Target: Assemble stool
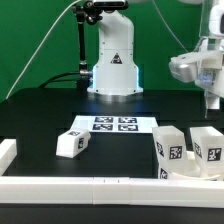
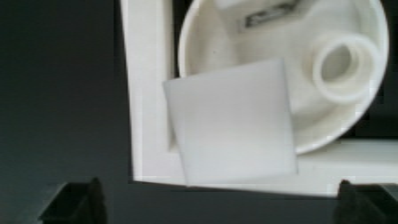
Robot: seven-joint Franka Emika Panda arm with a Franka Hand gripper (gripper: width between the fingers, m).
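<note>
**Stool assembly, mid-job.** I have the gripper [image 1: 212,100] hanging above the cluster of stool parts at the exterior view's right, close to the front border rail [image 1: 100,185].

The wrist view looks straight down on the round seat [image 2: 267,60]. It lies flat with its rimmed face and a socket turned up, hemmed by white rail on two sides. I judge that placement is meant to brace it against pushing and twisting.

A blocky leg [image 2: 228,125] rises toward the camera over the seat's edge. From outside, two tagged legs [image 1: 168,152] stand upright in that spot. The angle is poor, and I cannot tell whether they are set into sockets or merely standing on or beside the disc.

A loose leg [image 1: 72,143] lies on its side on the black table [image 1: 40,110], well apart, at the exterior view's left of the marker board [image 1: 113,124], presumably awaiting its turn.

The gripper's fingertips [image 2: 80,200] show at both edges of the wrist view. They are spread wide, with nothing clamped between them and nothing touched, and the blocky leg sits below the gap.
</note>
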